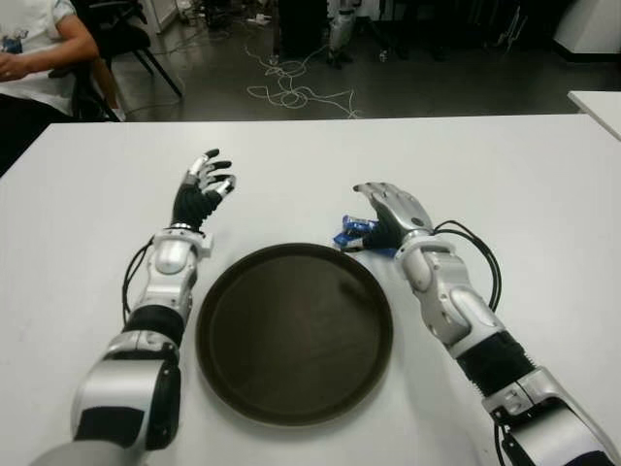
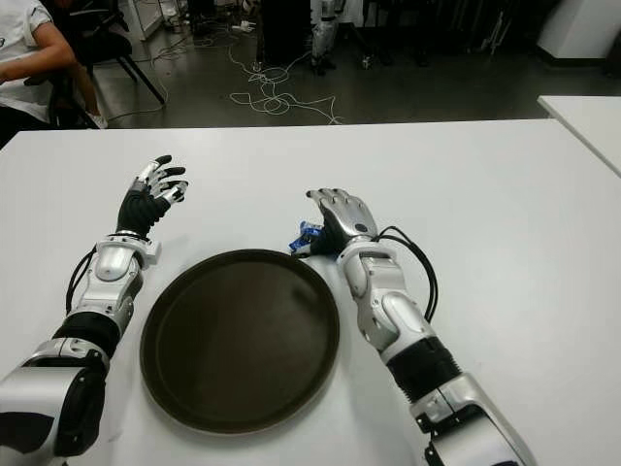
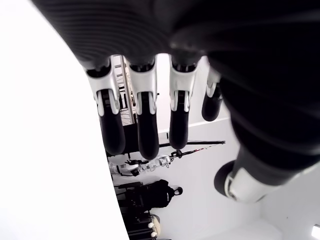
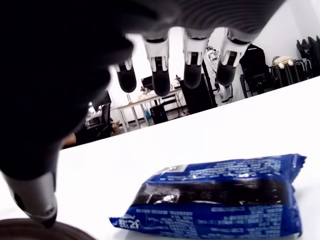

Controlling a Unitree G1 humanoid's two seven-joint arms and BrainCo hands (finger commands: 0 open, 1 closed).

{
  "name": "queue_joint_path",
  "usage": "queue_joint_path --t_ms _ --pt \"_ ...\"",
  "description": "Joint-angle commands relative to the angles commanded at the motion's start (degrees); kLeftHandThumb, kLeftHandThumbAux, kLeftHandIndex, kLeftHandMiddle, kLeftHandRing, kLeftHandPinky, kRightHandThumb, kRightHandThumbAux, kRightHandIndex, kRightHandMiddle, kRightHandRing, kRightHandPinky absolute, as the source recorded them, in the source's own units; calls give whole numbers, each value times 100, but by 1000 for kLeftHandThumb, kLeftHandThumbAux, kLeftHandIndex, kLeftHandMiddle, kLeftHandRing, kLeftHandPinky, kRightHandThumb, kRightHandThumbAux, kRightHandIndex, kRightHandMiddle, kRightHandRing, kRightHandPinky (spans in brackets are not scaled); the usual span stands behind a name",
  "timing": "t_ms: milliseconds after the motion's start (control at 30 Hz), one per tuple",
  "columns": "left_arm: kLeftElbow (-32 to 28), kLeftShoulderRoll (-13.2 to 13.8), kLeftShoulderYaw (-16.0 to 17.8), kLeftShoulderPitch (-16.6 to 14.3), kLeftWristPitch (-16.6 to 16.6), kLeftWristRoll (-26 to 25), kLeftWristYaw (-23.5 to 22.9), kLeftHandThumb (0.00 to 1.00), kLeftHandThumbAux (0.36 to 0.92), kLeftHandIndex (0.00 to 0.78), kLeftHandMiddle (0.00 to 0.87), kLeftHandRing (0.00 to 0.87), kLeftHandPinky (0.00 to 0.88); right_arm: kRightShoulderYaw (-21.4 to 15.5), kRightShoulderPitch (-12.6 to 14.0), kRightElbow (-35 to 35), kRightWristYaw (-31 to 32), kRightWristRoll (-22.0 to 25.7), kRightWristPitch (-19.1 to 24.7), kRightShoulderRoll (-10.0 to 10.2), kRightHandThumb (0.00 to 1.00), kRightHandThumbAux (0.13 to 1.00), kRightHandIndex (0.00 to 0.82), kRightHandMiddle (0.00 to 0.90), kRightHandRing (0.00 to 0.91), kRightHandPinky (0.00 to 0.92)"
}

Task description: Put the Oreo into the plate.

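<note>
A blue Oreo packet (image 4: 215,197) lies flat on the white table (image 1: 505,175), just past the far right rim of the dark round plate (image 1: 295,328). My right hand (image 1: 386,216) hovers right over the packet (image 1: 353,233) with its fingers spread and apart from it, holding nothing. Most of the packet is hidden under that hand in the eye views. My left hand (image 1: 206,184) is raised beside the plate's far left edge, fingers extended and empty.
A second white table (image 1: 597,105) shows at the far right. A seated person (image 1: 34,49) is at the far left behind the table, with cables (image 1: 291,87) on the floor beyond.
</note>
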Motion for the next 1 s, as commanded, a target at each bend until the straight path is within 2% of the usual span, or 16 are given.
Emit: queue_joint_path --t_ms 267,633,1000 --pt "-43 -7 -22 24 -40 20 3 453 679 130 237 255 294 305 -89 145 -66 -420 197 -158 0 653 0 0 0 0" --pt "-97 5 -58 46 3 55 34 433 694 118 230 252 293 659 -250 182 378 -831 577 -303 0 699 0 0 0 0" --pt "-91 31 -93 60 -52 108 57 436 696 120 230 253 293 674 -294 280 292 -832 615 -304 0 730 0 0 0 0"
